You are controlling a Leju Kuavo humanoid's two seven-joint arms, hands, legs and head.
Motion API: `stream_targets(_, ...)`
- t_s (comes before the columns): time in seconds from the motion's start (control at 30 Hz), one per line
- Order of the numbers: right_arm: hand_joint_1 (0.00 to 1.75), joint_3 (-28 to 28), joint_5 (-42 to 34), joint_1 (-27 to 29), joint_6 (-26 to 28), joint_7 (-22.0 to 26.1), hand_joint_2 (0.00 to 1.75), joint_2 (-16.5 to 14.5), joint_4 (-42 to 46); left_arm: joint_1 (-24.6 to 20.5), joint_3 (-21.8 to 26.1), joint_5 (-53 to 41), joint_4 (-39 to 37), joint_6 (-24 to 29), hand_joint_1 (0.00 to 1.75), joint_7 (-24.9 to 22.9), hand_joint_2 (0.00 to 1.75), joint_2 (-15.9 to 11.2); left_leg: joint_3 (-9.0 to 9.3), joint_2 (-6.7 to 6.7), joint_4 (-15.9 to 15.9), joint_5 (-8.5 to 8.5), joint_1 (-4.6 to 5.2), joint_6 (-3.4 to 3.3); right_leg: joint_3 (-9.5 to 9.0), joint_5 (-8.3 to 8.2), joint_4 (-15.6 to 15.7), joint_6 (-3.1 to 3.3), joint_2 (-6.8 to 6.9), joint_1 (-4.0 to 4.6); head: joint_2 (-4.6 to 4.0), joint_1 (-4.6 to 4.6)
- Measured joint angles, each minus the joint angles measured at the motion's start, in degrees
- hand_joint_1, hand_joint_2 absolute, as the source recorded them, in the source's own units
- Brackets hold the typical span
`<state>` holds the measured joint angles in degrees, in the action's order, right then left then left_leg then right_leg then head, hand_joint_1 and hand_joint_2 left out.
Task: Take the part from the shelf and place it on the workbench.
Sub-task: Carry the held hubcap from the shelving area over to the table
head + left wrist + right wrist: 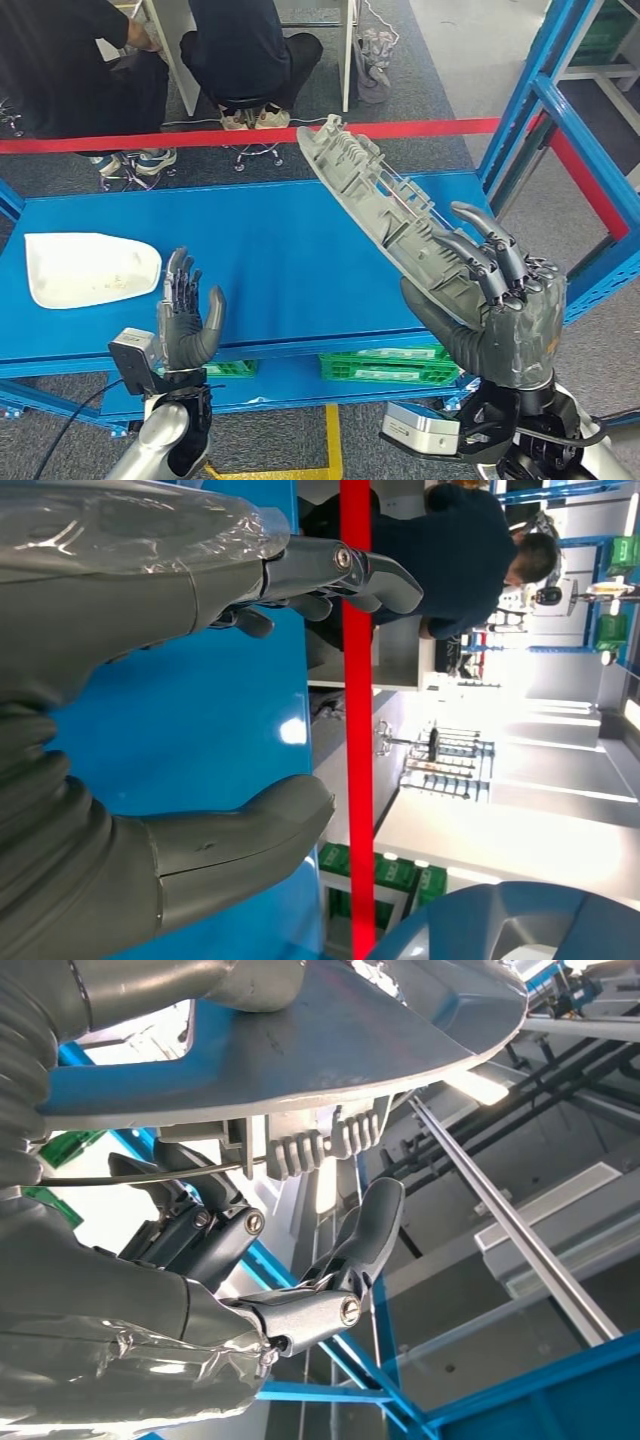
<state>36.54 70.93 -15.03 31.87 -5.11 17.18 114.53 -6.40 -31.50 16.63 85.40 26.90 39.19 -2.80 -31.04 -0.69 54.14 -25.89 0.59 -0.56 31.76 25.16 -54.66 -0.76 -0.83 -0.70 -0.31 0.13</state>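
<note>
Part [377, 205], a long grey ribbed moulding, was held up at a slant above the blue shelf [302, 260], its near end gripped in the right hand [498, 305], whose fingers [494, 250] curled over the ribbed side while the thumb pressed from beneath. Left hand [185, 320] stood apart over the shelf's front edge, upright, fingers spread and holding nothing. White panel [87, 268] lay flat on the shelf beyond it, and seated people [241, 50] were behind red tape [151, 140].

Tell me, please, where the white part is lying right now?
In the head view, the white part lies flat at the left end of the blue shelf, just beyond the open left hand.
</note>
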Motion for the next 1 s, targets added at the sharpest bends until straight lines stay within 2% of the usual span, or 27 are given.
stream_targets(0.07,1.75,-0.03,-0.01,0.00,-0.01,-0.01,1.75,0.01,0.05,-0.02,-0.01,-0.01,0.19,-0.04,0.00,0.01,1.75,0.00,0.32,-0.11,-0.68,0.29,-0.30,-0.46,-0.08,0.12,0.07,-0.36,0.17,0.05,0.00,-0.15)
stream_targets(0.1,1.75,-0.07,-0.02,-0.01,-0.01,-0.01,1.75,0.02,0.09,-0.08,-0.02,-0.01,0.31,-0.06,0.00,0.01,1.75,0.00,0.66,-0.21,-1.15,0.49,-0.55,-0.71,0.23,0.72,-0.68,-0.52,0.27,0.08,0.00,-0.10)
stream_targets(0.13,1.75,-0.12,-0.02,-0.03,-0.02,-0.01,1.75,0.04,0.13,-0.14,-0.03,-0.01,0.39,-0.07,0.00,0.01,1.75,0.00,1.01,-0.34,-1.58,0.66,-0.83,-0.92,1.14,1.96,-2.78,-0.67,0.35,0.11,0.00,0.10)
stream_targets(0.17,1.75,-0.17,-0.03,-0.02,-0.02,0.01,1.75,0.07,0.16,-0.17,-0.05,-0.01,0.43,-0.08,0.00,0.00,1.75,0.00,1.28,-0.51,-1.81,0.73,-0.96,-1.02,2.70,3.66,-6.14,-0.82,0.42,0.02,0.00,0.45)
stream_targets(0.23,1.75,-0.21,-0.03,-0.01,-0.02,0.03,1.75,0.10,0.18,-0.14,-0.07,0.00,0.43,-0.08,0.00,-0.02,1.75,0.00,1.44,-1.06,-1.82,0.67,-1.05,-1.07,6.59,6.94,-14.34,-1.20,0.45,-0.26,0.00,1.08)
stream_targets(0.27,1.75,-0.21,-0.03,0.02,-0.03,0.03,1.75,0.10,0.18,-0.07,-0.08,0.00,0.43,-0.08,0.00,-0.02,1.75,0.00,1.54,-1.46,-1.79,0.57,-1.11,-0.98,7.80,7.30,-16.63,-1.42,0.46,-0.49,0.00,1.21)
stream_targets(0.3,1.75,-0.22,-0.03,0.04,-0.03,0.01,1.75,0.11,0.18,-0.04,-0.09,0.01,0.43,-0.08,0.00,-0.02,1.75,0.00,1.68,-2.00,-1.73,0.43,-1.23,-0.80,7.95,6.47,-16.67,-1.63,0.45,-0.75,0.00,1.25)
stream_targets(0.33,1.75,-0.24,-0.03,0.05,-0.04,-0.01,1.75,0.12,0.19,-0.01,-0.09,0.01,0.43,-0.08,0.00,-0.02,1.75,0.00,1.90,-2.64,-1.59,0.21,-1.42,-0.49,6.87,4.49,-14.20,-1.84,0.33,-1.02,0.00,1.29)
stream_targets(0.37,1.75,-0.26,-0.03,0.05,-0.04,-0.01,1.75,0.14,0.19,-0.01,-0.09,0.02,0.43,-0.08,0.00,-0.02,1.75,0.00,2.13,-3.29,-1.34,-0.11,-1.67,-0.09,5.04,2.20,-10.10,-2.10,-0.19,-1.32,0.00,1.38)
stream_targets(0.4,1.75,-0.29,-0.03,0.06,-0.05,-0.01,1.75,0.16,0.17,-0.05,-0.09,0.02,0.44,-0.08,0.00,-0.02,1.75,0.00,2.16,-3.89,-1.05,-0.43,-1.84,0.35,3.08,0.63,-6.36,-2.34,-1.28,-1.53,-0.01,1.57)
stream_targets(0.43,1.75,-0.32,-0.03,0.04,-0.05,0.00,1.75,0.19,0.23,-0.09,-0.09,0.03,0.44,-0.09,0.00,-0.05,1.75,0.00,1.94,-4.47,-0.61,-0.67,-1.96,0.79,1.47,-0.08,-3.29,-2.42,-2.32,-1.69,-0.01,1.78)
stream_targets(0.47,1.75,-0.34,-0.03,0.06,-0.05,-0.01,1.75,0.21,0.27,-0.14,-0.10,0.03,0.46,-0.09,0.00,-0.06,1.75,0.00,1.55,-4.99,-0.28,-0.74,-2.05,1.21,0.65,0.02,-1.84,-2.32,-3.13,-1.71,-0.01,1.86)
stream_targets(0.5,1.75,-0.34,-0.04,0.06,-0.07,-0.02,1.75,0.22,0.32,-0.13,-0.11,0.03,0.48,-0.10,0.00,-0.08,1.75,-0.01,1.08,-5.50,-0.13,-0.64,-2.11,1.58,0.37,0.51,-1.69,-2.06,-3.39,-1.55,-0.01,1.80)
stream_targets(0.53,1.75,-0.34,-0.04,0.05,-0.07,-0.03,1.75,0.22,0.39,-0.09,-0.12,0.03,0.49,-0.10,0.00,-0.10,1.75,-0.01,0.75,-6.09,-0.03,-0.53,-2.20,1.95,0.31,0.73,-1.53,-1.64,-2.92,-1.47,0.00,1.57)
stream_targets(0.57,1.75,-0.34,-0.05,0.04,-0.08,-0.03,1.75,0.23,0.40,-0.05,-0.13,0.02,0.51,-0.09,0.00,-0.09,1.75,-0.02,0.58,-6.00,0.07,-0.58,-2.28,2.31,0.28,0.79,-1.62,-1.22,-2.27,-1.43,0.00,1.29)
stream_targets(0.63,1.75,-0.40,-0.05,-0.01,-0.09,-0.03,1.75,0.31,0.43,-0.14,-0.13,0.02,0.54,-0.08,0.00,-0.08,1.75,-0.04,-0.84,-3.55,2.75,-1.85,-2.10,2.82,-0.10,0.98,-1.39,-0.33,-0.81,-1.45,0.00,0.46)
stream_targets(0.7,1.75,-0.48,-0.05,-0.01,-0.10,-0.05,1.75,0.38,0.45,-0.31,-0.13,0.02,0.56,-0.11,0.00,-0.07,1.75,-0.04,-5.06,-0.55,10.20,-4.80,-1.89,2.99,-0.32,1.24,-1.29,0.38,0.73,-1.17,0.00,-0.49)
stream_targets(0.73,1.75,-0.49,-0.14,-0.02,-0.11,-0.10,1.75,0.39,0.46,-0.31,-0.13,0.03,0.56,-0.16,0.00,-0.11,1.75,-0.05,-7.63,-0.06,14.41,-6.14,-1.88,2.95,-0.36,1.38,-1.29,0.64,1.50,-0.93,0.00,-0.83)
stream_targets(0.77,1.75,-0.48,-0.31,-0.01,-0.14,-0.15,1.75,0.41,0.46,-0.25,-0.13,0.03,0.56,-0.20,0.00,-0.15,1.75,-0.07,-9.61,0.11,17.38,-6.64,-1.85,2.82,-0.45,1.51,-1.29,0.83,2.27,-0.69,0.00,-1.10)
stream_targets(0.8,1.75,-0.46,-0.48,-0.01,-0.16,-0.22,1.75,0.43,0.46,-0.19,-0.13,0.05,0.56,-0.23,0.00,-0.20,1.75,-0.10,-10.52,0.20,18.22,-6.02,-1.77,2.58,-0.59,1.65,-1.29,0.99,2.99,-0.47,0.00,-1.34)
stream_targets(0.83,1.75,-0.44,-0.65,-0.01,-0.18,-0.29,1.75,0.44,0.46,-0.16,-0.13,0.07,0.56,-0.24,0.00,-0.24,1.75,-0.13,-10.14,0.33,16.66,-4.33,-1.62,2.21,-0.82,1.81,-1.29,1.12,3.66,-0.24,0.00,-1.57)
stream_targets(0.87,1.75,-0.41,-0.75,-0.02,-0.20,-0.33,1.75,0.44,0.46,-0.15,-0.13,0.08,0.56,-0.23,0.00,-0.26,1.75,-0.16,-8.63,0.84,13.07,-1.92,-1.32,1.63,-1.13,2.00,-1.28,1.21,4.28,-0.03,0.00,-1.81)
stream_targets(0.93,1.75,-0.35,-0.78,-0.03,-0.20,-0.36,1.75,0.44,0.48,-0.25,-0.13,0.05,0.66,-0.15,0.00,-0.27,1.75,-0.17,-4.99,3.69,5.04,1.57,-0.21,0.23,-1.64,2.45,-1.27,1.16,5.44,0.43,0.00,-2.10)
stream_targets(0.97,1.75,-0.33,-0.79,-0.03,-0.20,-0.38,1.75,0.45,0.48,-0.31,-0.13,0.01,0.74,-0.10,0.00,-0.28,1.75,-0.16,-3.89,4.87,2.58,2.27,0.30,-0.25,-1.78,2.64,-1.25,1.03,6.03,0.61,0.00,-2.12)
stream_targets(1.0,1.75,-0.33,-0.79,-0.02,-0.20,-0.42,1.75,0.46,0.48,-0.34,-0.13,-0.03,0.83,-0.02,0.00,-0.30,1.75,-0.16,-3.50,5.45,1.48,2.28,0.66,-0.49,-1.88,2.80,-1.22,0.85,6.67,0.73,0.00,-2.06)
